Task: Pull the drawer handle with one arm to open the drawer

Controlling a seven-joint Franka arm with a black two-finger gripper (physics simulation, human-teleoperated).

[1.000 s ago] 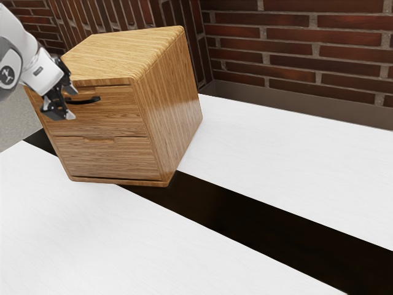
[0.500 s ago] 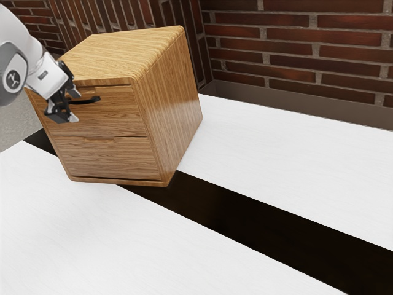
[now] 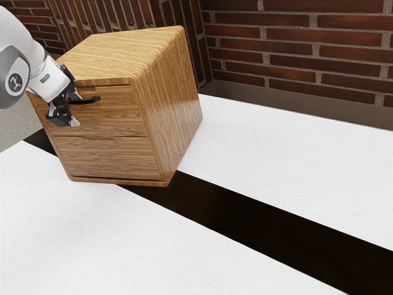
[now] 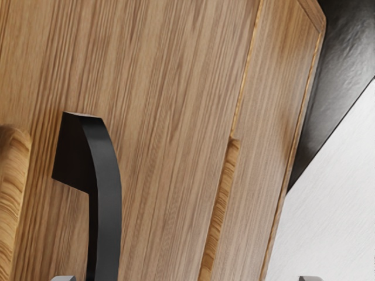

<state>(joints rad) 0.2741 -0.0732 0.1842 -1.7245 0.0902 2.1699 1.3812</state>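
Jaws: released. In the wrist view the two fingertips stand wide apart. The black handle passes between them, close to one tip and clear of the other.

The gripper hangs at the handle's end nearest the arm. In the exterior view the handle runs off from it toward 3 o'clock.

The handle sits on the upper drawer, whose front lies flush with the lower drawer.

The wooden cabinet stands at 10 o'clock on the white table, partly over a black strip. The arm enters from 9 o'clock. A brick wall is at 12 o'clock.
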